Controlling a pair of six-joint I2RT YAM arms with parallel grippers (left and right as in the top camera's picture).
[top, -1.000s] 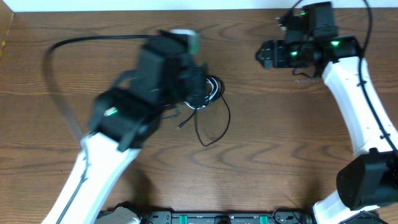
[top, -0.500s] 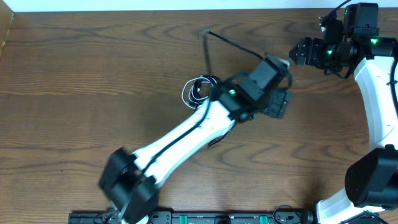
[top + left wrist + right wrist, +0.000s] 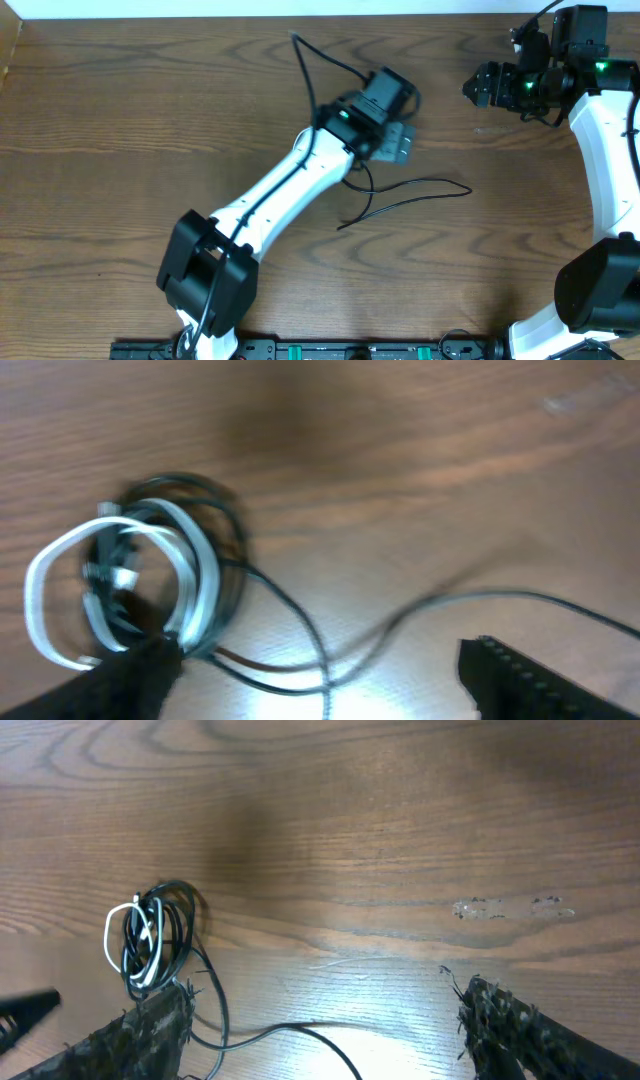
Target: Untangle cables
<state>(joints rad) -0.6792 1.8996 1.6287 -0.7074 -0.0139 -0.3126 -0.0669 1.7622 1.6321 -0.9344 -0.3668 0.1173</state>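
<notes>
Cables [image 3: 203, 575] bunch, hidden overhead beneath left arm [image 3: 290, 190]; left gripper [image 3: 330, 680] and right gripper [image 3: 330, 1030] gape empty.

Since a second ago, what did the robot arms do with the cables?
The left gripper swung right from over the coiled bundle, dragging one black cable out with it. It then opened, let go and came back a little to the left. The right gripper shifted slightly right early on. It stayed open and empty, and the rest of the cables stayed coiled together.
</notes>
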